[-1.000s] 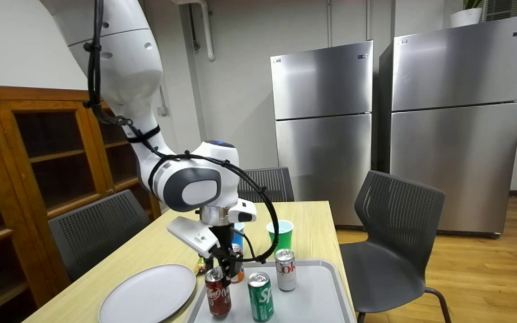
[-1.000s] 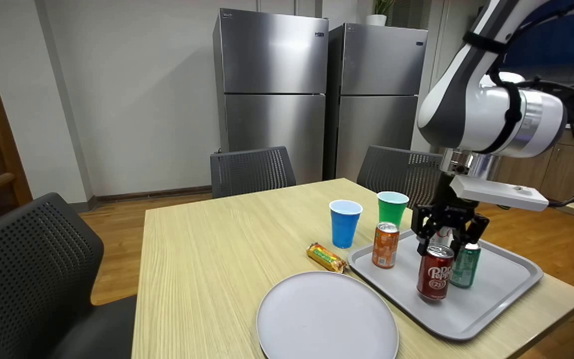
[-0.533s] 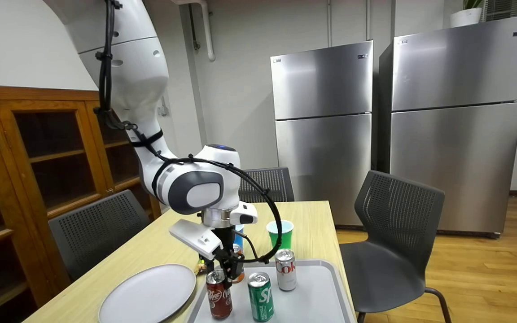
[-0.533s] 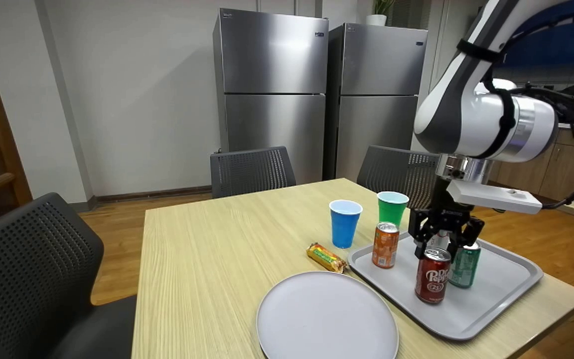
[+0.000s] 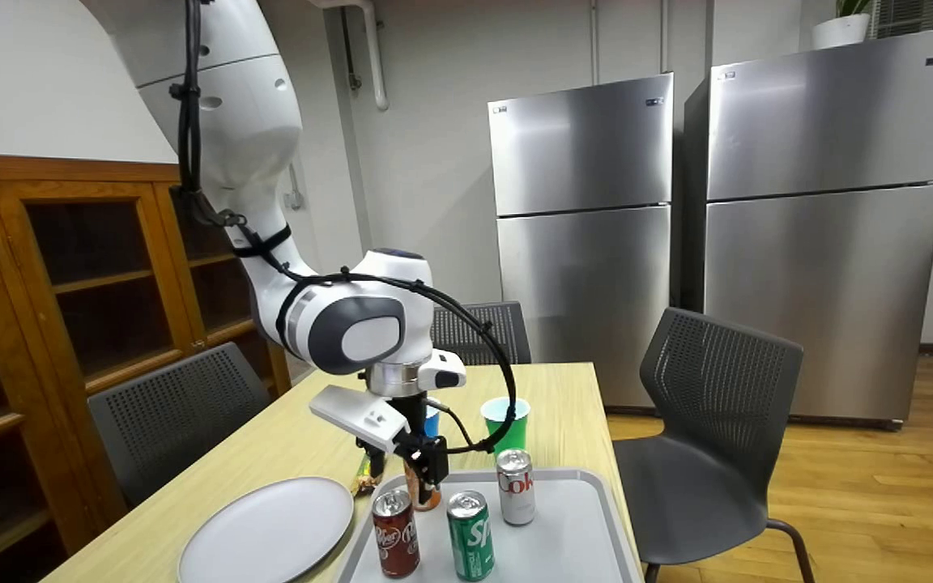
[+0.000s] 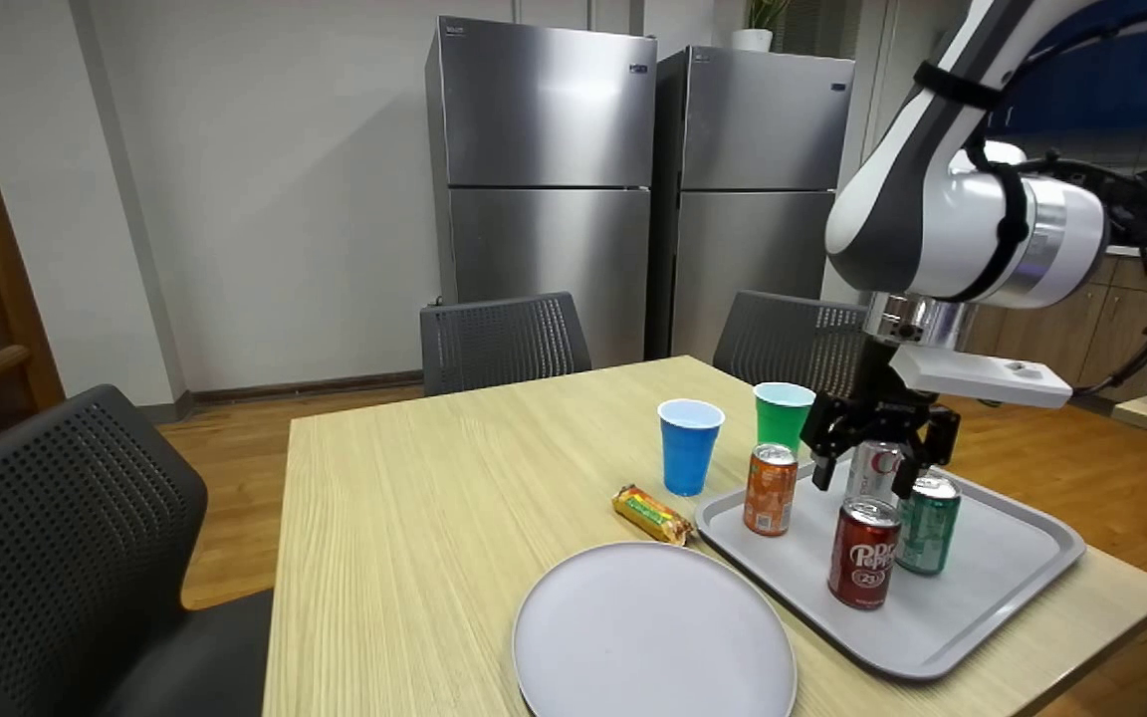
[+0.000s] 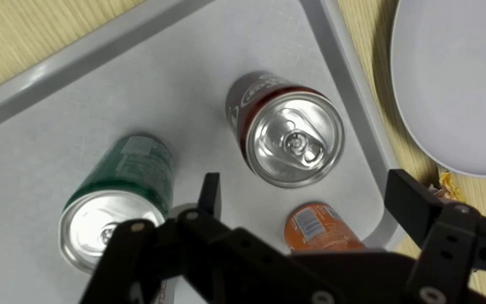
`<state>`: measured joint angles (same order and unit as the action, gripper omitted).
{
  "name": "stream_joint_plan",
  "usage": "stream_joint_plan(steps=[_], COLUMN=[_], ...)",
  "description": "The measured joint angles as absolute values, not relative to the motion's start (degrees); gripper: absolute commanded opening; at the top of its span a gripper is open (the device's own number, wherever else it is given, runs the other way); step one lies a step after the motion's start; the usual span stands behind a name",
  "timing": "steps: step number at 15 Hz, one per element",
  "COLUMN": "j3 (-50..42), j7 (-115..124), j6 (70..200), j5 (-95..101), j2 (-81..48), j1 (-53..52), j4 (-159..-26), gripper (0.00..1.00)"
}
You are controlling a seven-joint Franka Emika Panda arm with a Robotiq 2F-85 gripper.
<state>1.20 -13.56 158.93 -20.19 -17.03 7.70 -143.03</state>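
Wrist view, from its left edge: we see the green Sprite can (image 7: 129,181) standing on the grey tray (image 7: 196,101), its lid partly covered by the dark gripper (image 7: 303,185). Rightward, we find the gripper's 2 fingers (image 7: 211,196) spread well apart, with the red Dr Pepper can (image 7: 285,131) in line with the gap, upright on the tray. Lower and further right we make out part of the orange can (image 7: 321,228); at the right edge the grey plate (image 7: 458,84) lies beside the tray.

Across an exterior view, again starting left, we have a dark chair (image 6: 76,558), then the pale wooden table (image 6: 434,518). Behind it stand 2 steel fridges (image 6: 549,239). The plate rests near the front of the table, and just behind it we see a yellow wrapped snack (image 6: 649,513) close to the tray's corner. Next come a blue cup (image 6: 690,448) on the table, the orange can on the tray and a green cup (image 6: 783,422) behind that can. Further right, we see the fingertips just above the red can's lid, apart from it, and a silver Coke can (image 6: 874,470) showing between the fingers, farther back. Last on the right, the green can stands near the red can, under the white robot arm (image 6: 992,234)
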Motion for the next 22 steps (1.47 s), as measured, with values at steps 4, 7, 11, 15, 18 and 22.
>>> stream_joint_plan(steps=[4,7,11,15,18,22], j3=[1.0,1.1,1.8,1.9,1.8,1.8], j7=[-14.5,-15.3,-19.1,-20.2,-19.5,-12.9], j6=[158.9,158.8,158.3,157.8,157.1,155.9], j5=[-16.3,-13.5,-13.2,-13.3,-13.2,-9.2], j2=[-13.6,-10.5,-5.1,0.8,5.0,9.8], j1=[7.8,7.7,7.1,4.3,2.0,0.0], j4=[-143.4,-144.4,-147.1,-151.0,-153.9,-157.7], gripper=[1.0,1.0,1.0,1.0,1.0,1.0])
